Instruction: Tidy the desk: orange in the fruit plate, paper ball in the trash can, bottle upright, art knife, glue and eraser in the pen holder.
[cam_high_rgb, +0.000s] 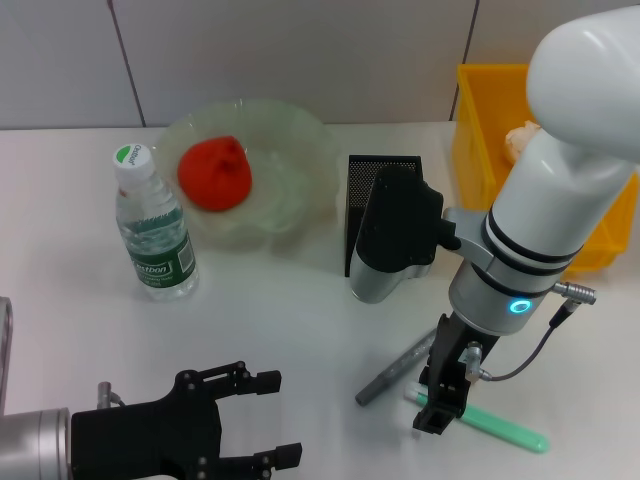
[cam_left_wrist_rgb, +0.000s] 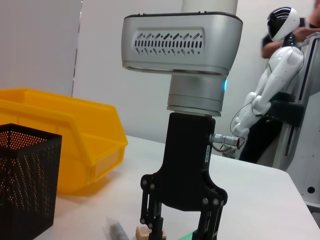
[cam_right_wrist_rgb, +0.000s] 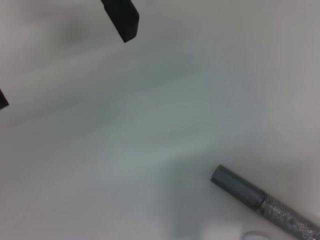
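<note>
Nearest the head camera, the left gripper (cam_high_rgb: 275, 418) is held low over the tabletop (cam_high_rgb: 300, 330) with its fingers spread wide and nothing between them, well apart from the remaining work. One yellow trash can (cam_high_rgb: 480, 130) is seen at the far right with one paper ball (cam_high_rgb: 522, 140) inside it. One plate (cam_high_rgb: 290, 160) is counted, with one orange (cam_high_rgb: 215, 172) already in it. One black mesh pen holder (cam_high_rgb: 382, 175) is half hidden behind the right arm. One bottle (cam_high_rgb: 152, 228) is stood upright. Three small things are left lying on the tabletop: one grey knife (cam_high_rgb: 393, 373), one green glue (cam_high_rgb: 505, 427) and one eraser (cam_left_wrist_rgb: 141, 232). The right gripper (cam_high_rgb: 437, 412) is pointed straight down with its jaws wide and empty. It is placed over the glue's end, whose long axis runs away to the robot's right. The knife is laid slantwise just to its left, the eraser just beside one finger.
</note>
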